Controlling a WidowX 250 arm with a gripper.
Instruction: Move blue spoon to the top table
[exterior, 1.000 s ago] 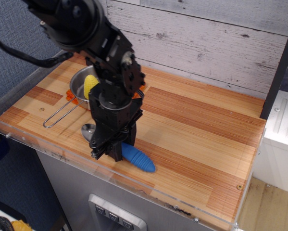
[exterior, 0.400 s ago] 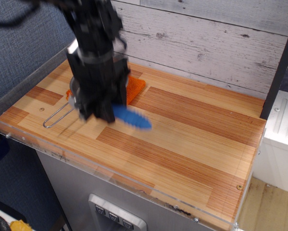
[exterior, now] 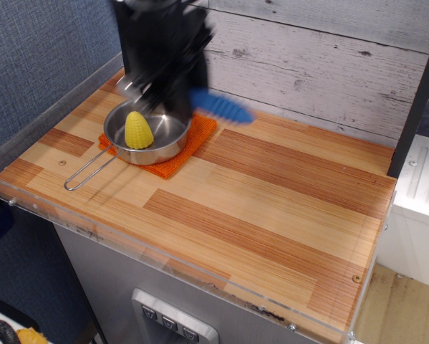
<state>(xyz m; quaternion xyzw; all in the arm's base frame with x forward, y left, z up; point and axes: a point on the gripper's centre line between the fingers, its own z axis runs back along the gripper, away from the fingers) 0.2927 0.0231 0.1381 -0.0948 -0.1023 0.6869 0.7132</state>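
My gripper (exterior: 172,99) hangs above the front left of the wooden table (exterior: 286,193), in front of the far rim of the pan. It is shut on the blue spoon (exterior: 223,108) and holds it in the air. The ribbed blue handle sticks out to the right of the fingers. A shiny patch at the left of the gripper looks like the spoon's bowl, but it is blurred. The arm and spoon are smeared by motion.
A steel pan (exterior: 164,137) with a wire handle (exterior: 91,170) sits on an orange cloth (exterior: 180,156) at the left, with a yellow corn cob (exterior: 137,130) in it. A clear acrylic rim (exterior: 200,269) edges the table. A whitewashed plank wall stands behind.
The gripper has lifted the blue spoon off the front of the table and carried it up. The pan and corn are now uncovered.
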